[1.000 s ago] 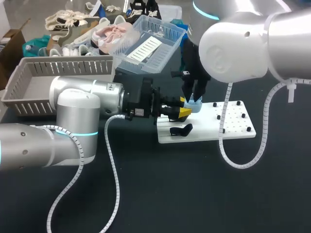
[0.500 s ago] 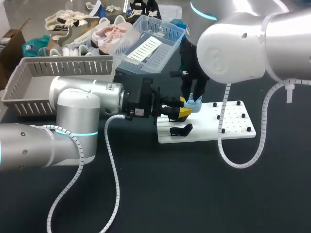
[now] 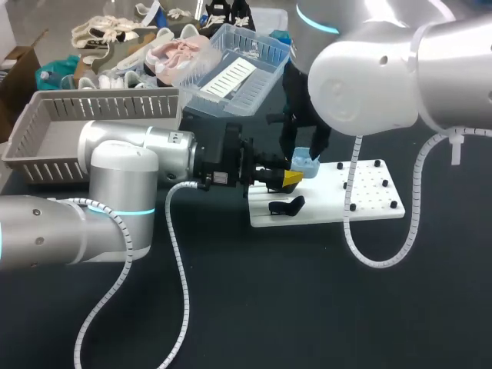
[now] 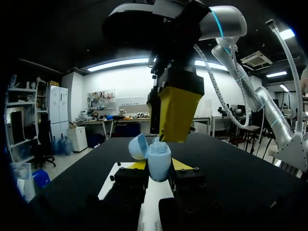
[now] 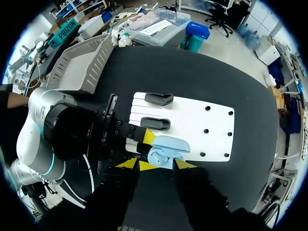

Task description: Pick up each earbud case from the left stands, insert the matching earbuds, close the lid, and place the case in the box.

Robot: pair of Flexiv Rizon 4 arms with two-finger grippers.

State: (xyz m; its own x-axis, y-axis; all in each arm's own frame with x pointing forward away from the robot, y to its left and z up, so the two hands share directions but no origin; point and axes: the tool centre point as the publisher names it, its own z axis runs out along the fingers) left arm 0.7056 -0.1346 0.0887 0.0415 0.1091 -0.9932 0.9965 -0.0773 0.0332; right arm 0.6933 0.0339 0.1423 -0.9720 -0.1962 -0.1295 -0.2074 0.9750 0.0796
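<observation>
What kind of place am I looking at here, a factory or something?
Probably a robotics test lab. On a black table, the left gripper holds a blue earbud case at a white pegged board. The right gripper is just above it, and a grey basket sits nearby.

On the white flat board [image 3: 373,196], its 10 o'clock corner is crowded: left gripper [image 3: 288,178] and right gripper [image 5: 156,164] meet around the lid-up light-blue earbud case [image 3: 306,163]. A black curved stand [image 3: 286,206] sits at 8. The 3 o'clock half carries only low black pegs [image 3: 393,204]. The dark counter [image 3: 307,307] at 6 is free.
</observation>
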